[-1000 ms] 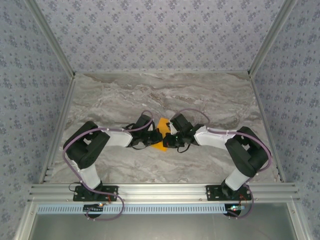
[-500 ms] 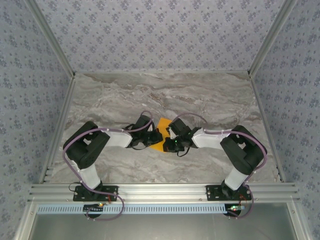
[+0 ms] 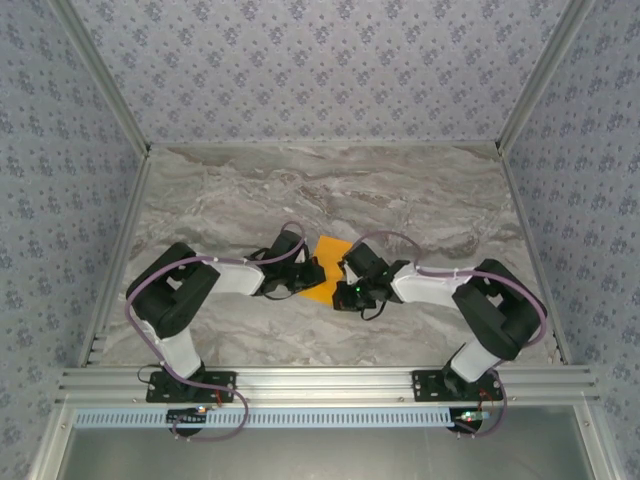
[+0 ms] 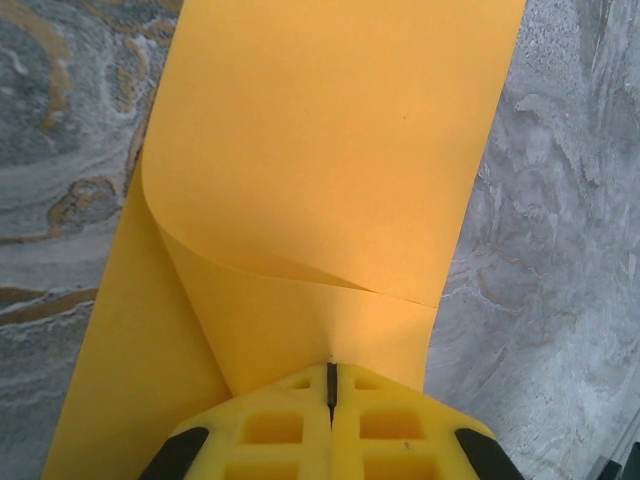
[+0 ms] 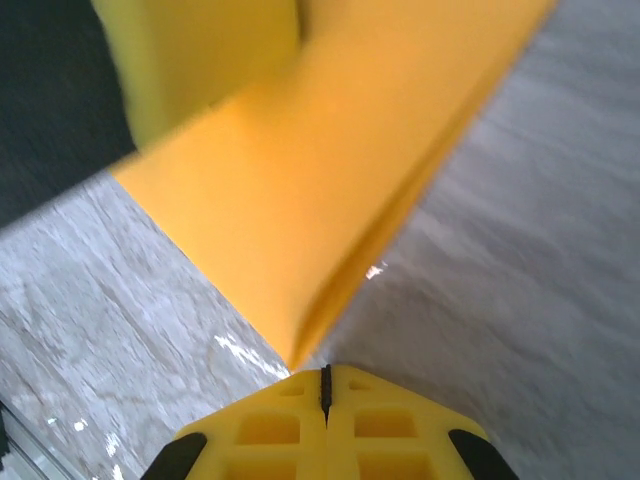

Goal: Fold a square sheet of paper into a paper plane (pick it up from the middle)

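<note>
You are looking at both arms reaching in toward the middle of the marble table point(image 3: 250, 190), the left arm coming from 7 o'clock and the right arm from 5 o'clock. The square sheet of paper point(image 3: 328, 255) is sitting between them near the table's centre. It is bright orange, and its free part is sticking out toward 12 o'clock past the two wrists. The left gripper point(image 3: 312, 276) is meeting the sheet at its 8 o'clock side and the right gripper point(image 3: 345, 283) at its 4 o'clock side, the two standing just beside each other.

In your left wrist view the left gripper point(image 4: 330, 372) is showing its yellow fingers point(image 4: 270, 430) pressed together, with only a thin dark seam between them. They are pressing down on top of the folded sheet point(image 4: 330, 150). From the fingertips the paper is running up toward 12 o'clock. One layer is curling over the other, making a soft rolled bend at 9 o'clock rather than a flat crease.

Your right wrist view is blurred, but the right gripper point(image 5: 323, 372) is likewise closed tight. The doubled corner of the sheet point(image 5: 320, 190) is coming down to a point just left of its fingertips, so it is not looking pinched there. From that point the paper is stretching off toward 1 o'clock above the marble.
</note>
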Robot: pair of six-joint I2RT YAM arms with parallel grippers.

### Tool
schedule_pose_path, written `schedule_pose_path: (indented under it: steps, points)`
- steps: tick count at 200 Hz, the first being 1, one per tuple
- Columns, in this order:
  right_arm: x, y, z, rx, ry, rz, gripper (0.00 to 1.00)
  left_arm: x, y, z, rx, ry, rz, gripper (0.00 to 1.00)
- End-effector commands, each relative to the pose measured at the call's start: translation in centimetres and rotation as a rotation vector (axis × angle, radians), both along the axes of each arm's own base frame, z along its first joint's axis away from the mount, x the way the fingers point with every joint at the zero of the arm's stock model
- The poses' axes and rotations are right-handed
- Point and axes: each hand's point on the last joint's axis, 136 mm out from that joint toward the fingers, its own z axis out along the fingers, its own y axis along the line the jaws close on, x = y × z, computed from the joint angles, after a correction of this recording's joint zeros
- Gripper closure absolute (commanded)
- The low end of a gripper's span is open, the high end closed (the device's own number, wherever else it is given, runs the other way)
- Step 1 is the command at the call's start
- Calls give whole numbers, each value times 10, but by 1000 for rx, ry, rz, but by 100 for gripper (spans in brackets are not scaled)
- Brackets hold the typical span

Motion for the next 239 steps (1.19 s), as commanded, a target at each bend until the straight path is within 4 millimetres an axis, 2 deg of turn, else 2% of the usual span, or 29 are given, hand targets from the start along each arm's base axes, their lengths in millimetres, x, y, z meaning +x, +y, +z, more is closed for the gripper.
schedule_pose_path:
  steps: [1,25,40,65,91,115,150,190,211,239]
  points:
    - [-5,-9,9,-28,-18,5,99,-21,28,-41,147,92,26,100]
    - [12,6,27,29,-73,-9,99,-21,27,-40,140,92,25,100]
    - [19,16,31,57,-85,-11,99,-22,26,-40,137,94,25,100]
    - [26,25,21,55,-76,-5,99,-21,25,-39,131,93,24,100]
    - [24,29,7,54,-51,-1,99,-21,24,-36,121,91,23,100]
    - [19,21,-7,17,-27,-8,99,-20,21,-33,106,86,19,100]
    - [1,-4,-31,-69,21,-14,100,-8,21,-21,89,50,6,99]
    - [-18,-29,-51,-150,70,-6,100,16,39,-23,69,20,2,97]
    - [-24,-35,-55,-169,87,8,100,27,50,-26,78,18,4,97]
    - [-28,-41,-57,-186,105,14,100,45,64,-19,132,-15,8,97]
